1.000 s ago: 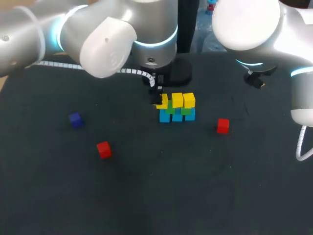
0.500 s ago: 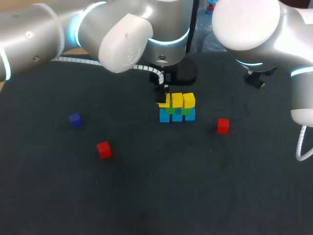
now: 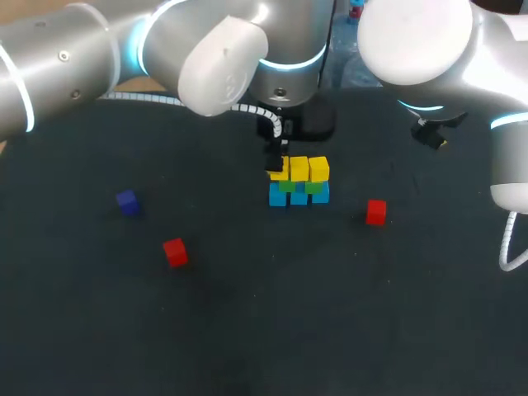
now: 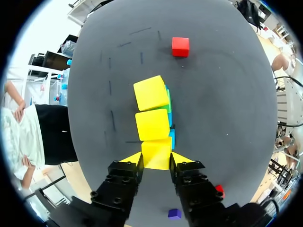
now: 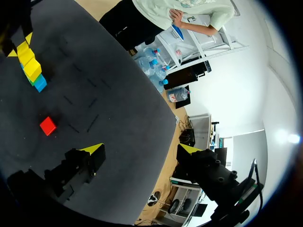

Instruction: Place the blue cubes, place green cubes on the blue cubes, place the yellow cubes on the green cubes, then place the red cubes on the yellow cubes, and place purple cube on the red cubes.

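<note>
Movement over the last second is slight. The left claw has carried a small bright-yellow cube sideways into line with the two yellow cubes already on the block stack. The left arm has swung further in above the stack. The claw is clenched on that cube, a fingertip against either side. The cube now sits at the stack's left end, over the green cubes and sky-blue cubes. I judge the yellow layer finished once the claw lets go, leaving red and purple to place.

On the dark counter, a red cube lies near the stack's right side. A second red cube lies well off to the stack's left, with the dark purple cube also out that way. The right claw hangs released, well apart from the stack, holding nothing.
</note>
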